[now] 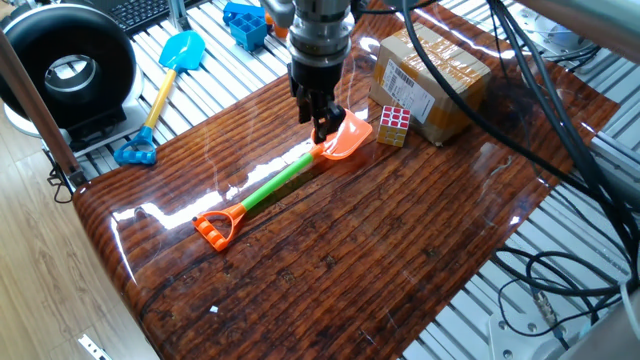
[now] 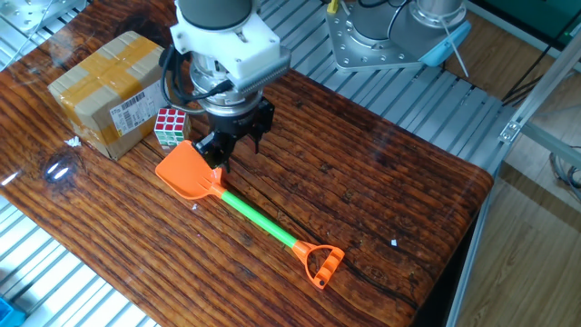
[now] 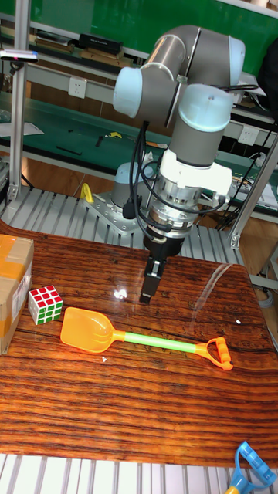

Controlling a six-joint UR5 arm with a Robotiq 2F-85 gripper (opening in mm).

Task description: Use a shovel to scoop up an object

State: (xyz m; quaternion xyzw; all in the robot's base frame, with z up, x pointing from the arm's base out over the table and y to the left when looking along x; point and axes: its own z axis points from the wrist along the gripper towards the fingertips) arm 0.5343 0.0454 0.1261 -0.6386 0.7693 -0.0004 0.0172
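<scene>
One shovel (image 2: 238, 205) lies flat on the surface (image 2: 381, 182), blade just beside the cube (image 2: 169, 125). Pincer (image 2: 238, 143) hangs over the blade's neck, fingers parted, holding nothing.

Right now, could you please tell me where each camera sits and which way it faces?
One fixed view: high, beyond the shovel's handle end, looking down at cube and box; shows gripper.
The other fixed view: high on the opposite side, box far left; shows gripper and arm base.
Tall fixed view: high at the table's long edge, facing the whole arm.
All share shovel, cube and gripper.
</scene>
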